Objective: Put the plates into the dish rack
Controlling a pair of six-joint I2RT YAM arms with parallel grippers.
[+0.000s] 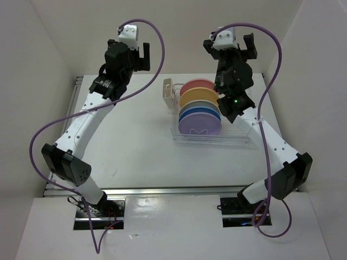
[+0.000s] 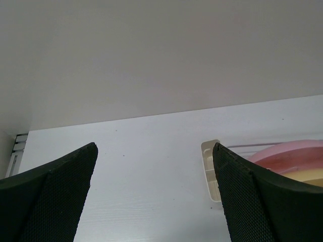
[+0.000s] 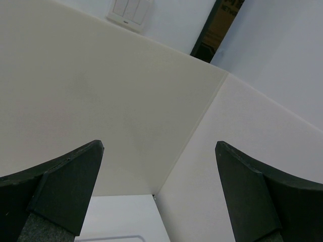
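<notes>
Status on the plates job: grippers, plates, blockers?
Left gripper and right gripper open, empty, raised. Plates standing on edge in rack. Nothing seen in the way.

Matt plastic plates [image 1: 199, 123] — wire rack [image 1: 238, 138].

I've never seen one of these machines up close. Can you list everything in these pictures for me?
plates: five clearly showing, pink, orange-yellow, grey, blue, lavender; on edge in the rack, pink farthest.
dish rack: one, see-through wire; right half of the table.
cutlery holder: one, beige; rack's far left end.
table: one, white; under everything.
cables: two, purple; one looping off each arm.
left arm, right arm: two, white and black; rising from the near edge.
left hand, right hand: two, black; both open, empty, raised near the back wall.
</notes>
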